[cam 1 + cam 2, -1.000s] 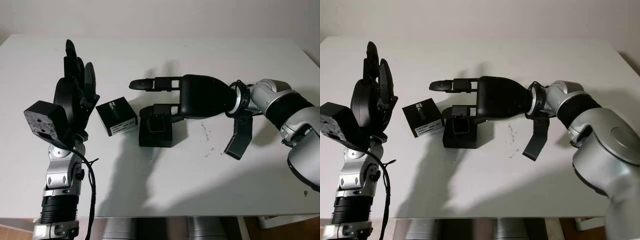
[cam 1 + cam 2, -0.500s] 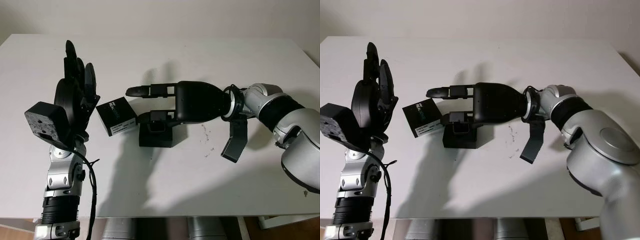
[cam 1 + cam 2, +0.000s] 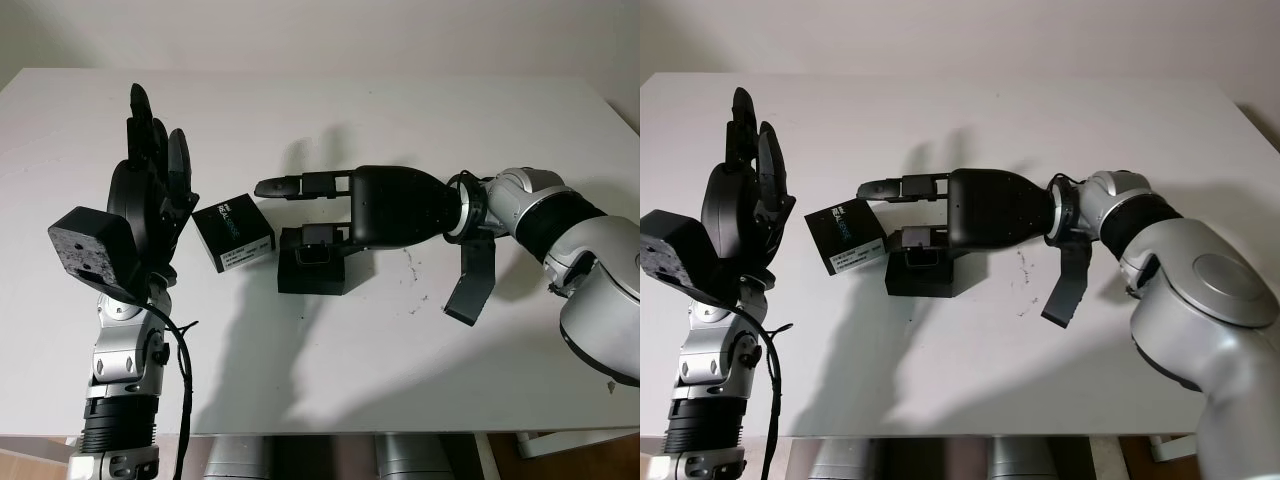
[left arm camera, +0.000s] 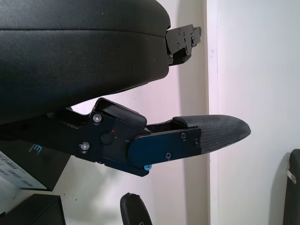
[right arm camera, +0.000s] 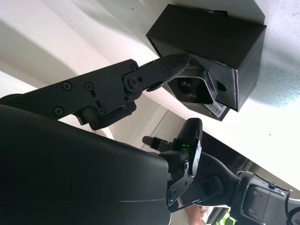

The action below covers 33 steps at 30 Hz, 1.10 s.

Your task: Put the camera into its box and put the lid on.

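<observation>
My right hand (image 3: 330, 210) covers the back part of the open box (image 3: 312, 272), so I cannot tell what lies inside it or whether my lower fingers touch its rim. In my right wrist view a small dark thing with lenses sits at a fingertip against the box (image 5: 220, 47); whether my fingers grip it I cannot tell. The print on the lid (image 3: 234, 232) is too small to read. My left hand (image 3: 150, 195) hides part of the desk (image 3: 400, 110) behind it. The desk's near corners are cut off by the picture's edge.
</observation>
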{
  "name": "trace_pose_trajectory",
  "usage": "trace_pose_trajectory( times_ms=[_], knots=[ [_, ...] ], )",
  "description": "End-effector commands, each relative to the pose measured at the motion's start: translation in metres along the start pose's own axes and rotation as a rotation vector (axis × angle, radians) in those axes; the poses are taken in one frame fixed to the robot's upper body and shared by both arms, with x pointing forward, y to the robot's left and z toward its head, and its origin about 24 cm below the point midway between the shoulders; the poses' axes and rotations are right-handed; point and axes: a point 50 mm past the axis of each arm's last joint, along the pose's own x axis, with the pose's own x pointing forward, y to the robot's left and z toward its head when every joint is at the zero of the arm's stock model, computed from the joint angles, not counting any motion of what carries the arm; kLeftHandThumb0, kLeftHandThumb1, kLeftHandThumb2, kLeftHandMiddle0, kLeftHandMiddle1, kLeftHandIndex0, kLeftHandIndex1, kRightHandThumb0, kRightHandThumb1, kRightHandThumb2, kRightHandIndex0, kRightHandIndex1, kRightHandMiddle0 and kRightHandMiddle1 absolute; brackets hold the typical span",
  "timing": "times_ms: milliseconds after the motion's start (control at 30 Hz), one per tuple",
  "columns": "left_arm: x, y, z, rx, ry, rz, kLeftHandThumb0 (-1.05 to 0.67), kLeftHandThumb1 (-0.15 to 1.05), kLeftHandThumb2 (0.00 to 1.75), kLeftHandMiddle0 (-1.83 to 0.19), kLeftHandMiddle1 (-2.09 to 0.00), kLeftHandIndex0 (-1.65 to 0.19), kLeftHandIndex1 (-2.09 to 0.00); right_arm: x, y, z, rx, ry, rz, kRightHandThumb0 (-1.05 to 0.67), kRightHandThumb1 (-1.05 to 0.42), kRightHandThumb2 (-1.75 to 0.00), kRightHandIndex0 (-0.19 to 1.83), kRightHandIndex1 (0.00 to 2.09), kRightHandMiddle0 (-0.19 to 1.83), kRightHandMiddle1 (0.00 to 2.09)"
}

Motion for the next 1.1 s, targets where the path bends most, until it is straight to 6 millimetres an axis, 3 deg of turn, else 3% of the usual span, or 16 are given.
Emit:
trace_pose_trajectory(
  times_ms=[0,733,933,1067],
  knots=[
    [0.001,-0.001,0.004,-0.005,-0.018,0.002,-0.80,1.05,0.56,0.19,0.00,0.19,0.00,0.005,-0.003,-0.005,-0.024,-0.008,-0.005,-0.46,-0.94,-0.06,0.23,0.06,0.27,0.79],
    [0.000,-0.002,0.005,-0.002,-0.021,-0.003,-0.77,1.05,0.58,0.19,0.00,0.19,0.00,0.016,0.004,-0.001,-0.050,-0.046,0.028,-0.50,-0.95,-0.06,0.24,0.06,0.30,0.85],
    [0.000,-0.003,0.006,0.004,-0.022,-0.001,-0.77,1.05,0.60,0.19,0.00,0.19,0.00,0.018,0.004,0.001,-0.051,-0.058,-0.001,-0.48,-0.95,-0.05,0.27,0.07,0.34,1.04],
    [0.000,-0.002,0.006,-0.002,-0.024,0.003,-0.78,1.05,0.59,0.19,0.00,0.19,0.00,0.019,0.005,0.002,-0.071,-0.078,-0.004,-0.47,-0.95,-0.05,0.28,0.07,0.40,1.28]
  ],
)
